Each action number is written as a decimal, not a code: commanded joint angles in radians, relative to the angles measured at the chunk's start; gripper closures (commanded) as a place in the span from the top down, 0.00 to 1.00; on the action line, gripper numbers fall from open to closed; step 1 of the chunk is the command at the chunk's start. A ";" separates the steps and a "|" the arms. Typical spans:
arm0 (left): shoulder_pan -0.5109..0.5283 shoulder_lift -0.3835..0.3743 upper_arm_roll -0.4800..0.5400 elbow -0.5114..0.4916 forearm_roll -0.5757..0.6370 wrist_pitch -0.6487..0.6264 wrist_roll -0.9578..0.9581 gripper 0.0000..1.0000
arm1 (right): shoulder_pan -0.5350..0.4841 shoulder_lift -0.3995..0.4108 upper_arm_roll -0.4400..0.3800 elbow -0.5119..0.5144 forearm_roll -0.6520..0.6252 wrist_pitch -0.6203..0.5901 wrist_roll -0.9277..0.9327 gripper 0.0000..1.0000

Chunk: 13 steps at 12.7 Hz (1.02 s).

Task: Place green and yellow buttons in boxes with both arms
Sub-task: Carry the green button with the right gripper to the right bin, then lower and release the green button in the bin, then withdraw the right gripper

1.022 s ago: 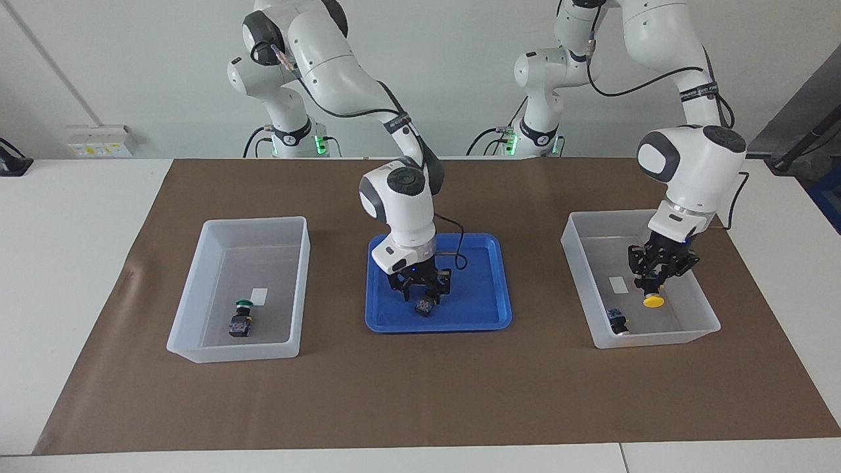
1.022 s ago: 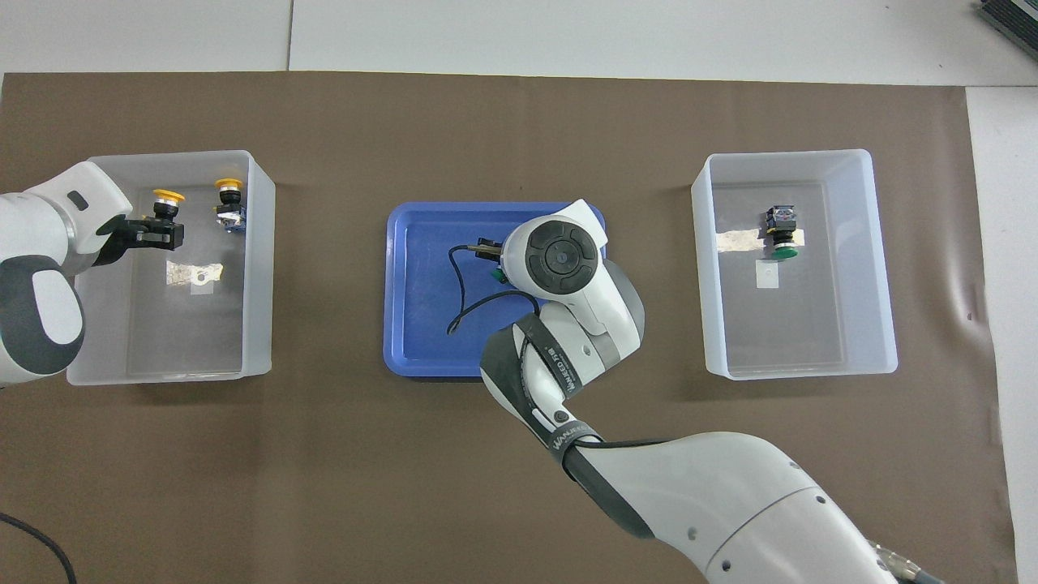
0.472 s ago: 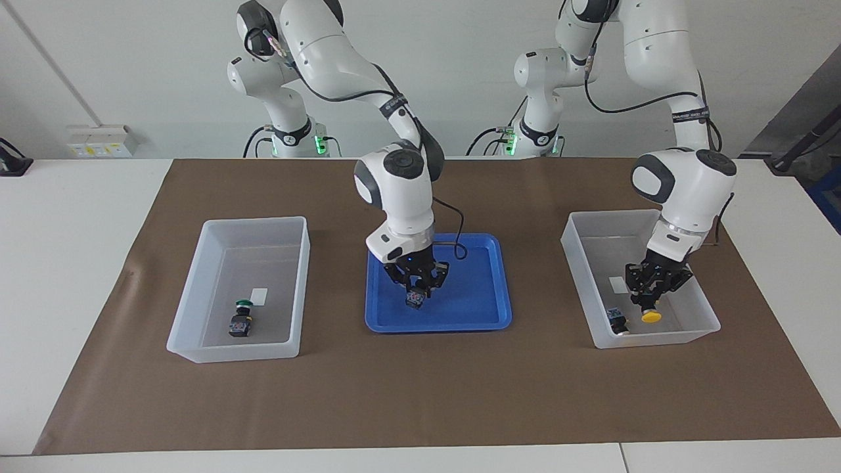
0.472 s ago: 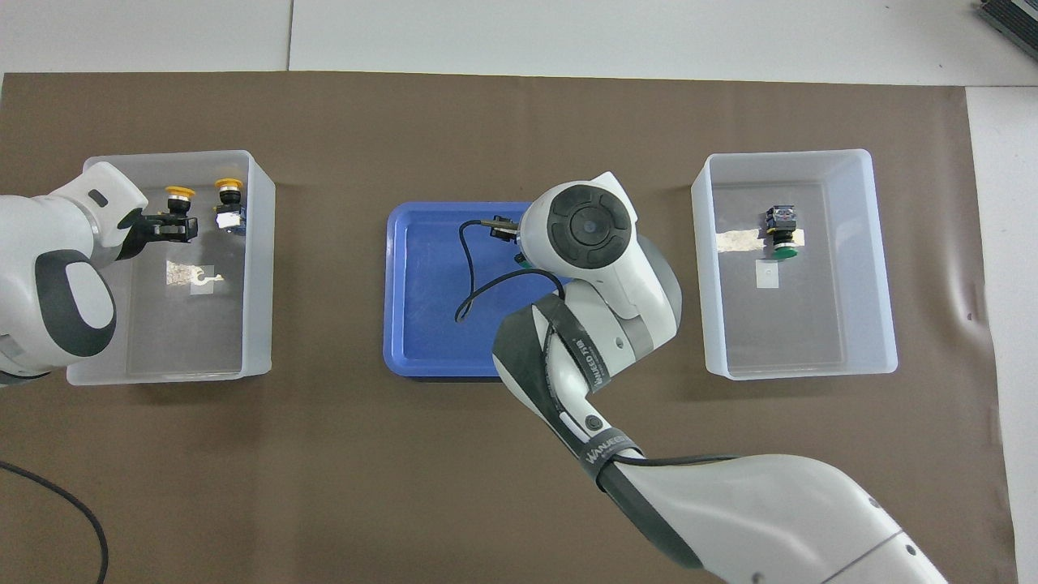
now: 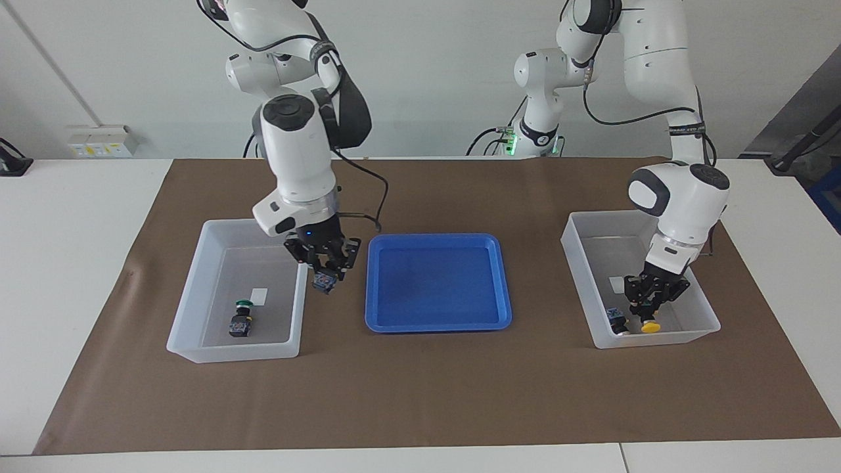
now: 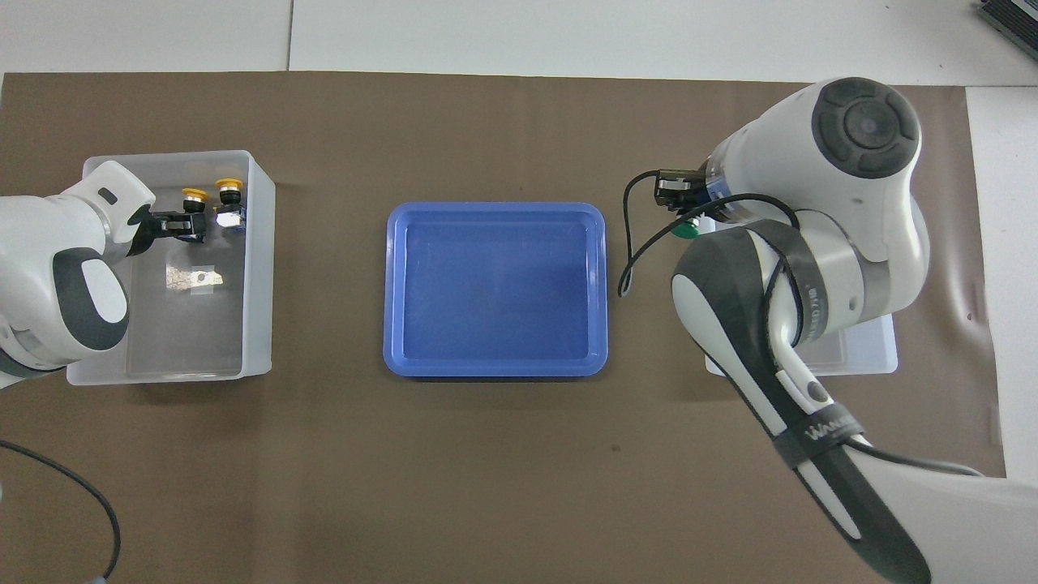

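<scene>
My right gripper (image 5: 323,274) is shut on a green button (image 5: 322,283) and holds it in the air over the wall of the box (image 5: 231,349) at the right arm's end, on the side next to the tray. The button's green cap shows in the overhead view (image 6: 685,232). Another green button (image 5: 240,318) lies in that box. My left gripper (image 5: 652,309) is low inside the other box (image 5: 657,339), letting go of a yellow button (image 5: 650,326) close to its floor. A second yellow button (image 5: 617,320) lies beside it, and both show in the overhead view (image 6: 229,186).
A shallow blue tray (image 5: 437,282) lies between the two boxes with nothing in it. All of this sits on a brown mat (image 5: 420,394) on the white table. In the overhead view my right arm covers most of its box (image 6: 882,362).
My right gripper lifted the green button out of the blue tray and carried it to the edge of the right arm's box. My left gripper went lower in its box with the yellow button.
</scene>
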 commanded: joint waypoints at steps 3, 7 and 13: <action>0.010 -0.047 -0.006 0.010 -0.012 -0.009 0.014 1.00 | -0.162 -0.097 0.017 -0.217 0.041 0.056 -0.316 0.00; -0.007 -0.177 -0.006 0.001 -0.004 -0.155 0.034 1.00 | -0.210 -0.177 0.017 -0.474 0.072 0.258 -0.422 0.00; -0.047 -0.375 -0.011 -0.021 0.051 -0.442 0.024 1.00 | -0.212 -0.177 0.017 -0.601 0.074 0.397 -0.422 0.35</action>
